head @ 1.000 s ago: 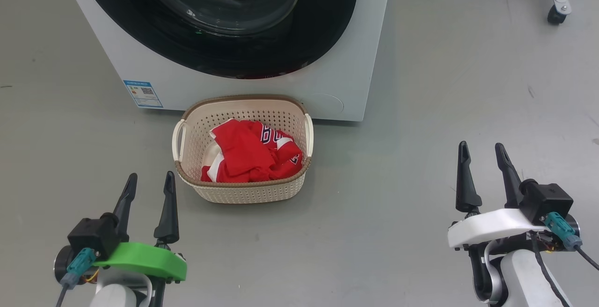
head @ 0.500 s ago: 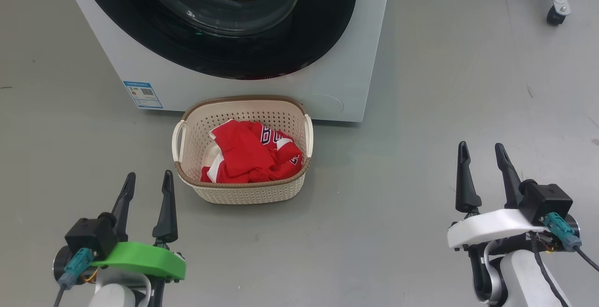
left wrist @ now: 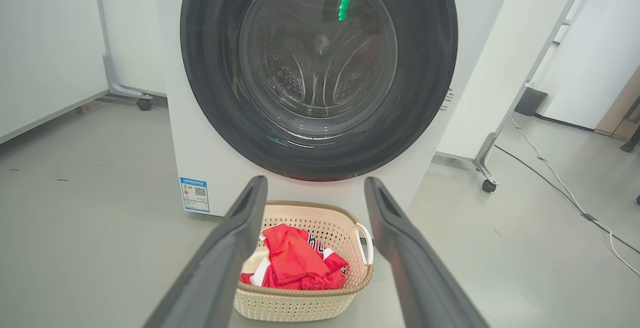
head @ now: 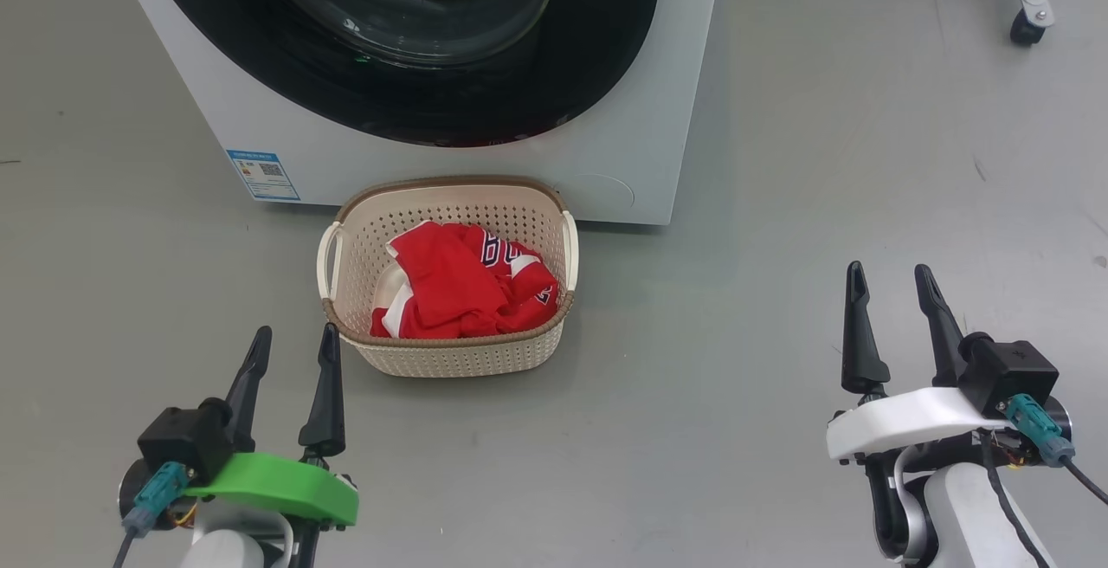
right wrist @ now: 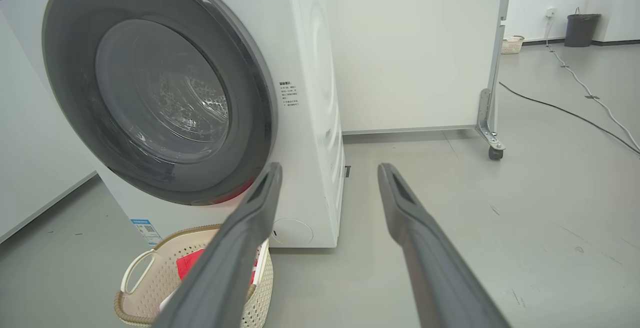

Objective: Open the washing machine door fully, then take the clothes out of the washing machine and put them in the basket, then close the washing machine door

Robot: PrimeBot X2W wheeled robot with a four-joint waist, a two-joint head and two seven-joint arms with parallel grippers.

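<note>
Red clothes (head: pixel 463 291) lie in the basket (head: pixel 450 362) at mid-frame, the washing machine door (head: pixel 597 48) above looks shut, and left fingers (head: pixel 326 386) and right fingers (head: pixel 859 334) hang spread and empty at the lower corners: closing seems done, with only a latch check left.

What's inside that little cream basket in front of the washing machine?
The basket holds crumpled red clothes with white trim and printed numbers. Some bare cream plastic shows beside them; anything beneath the heap is covered.
</note>
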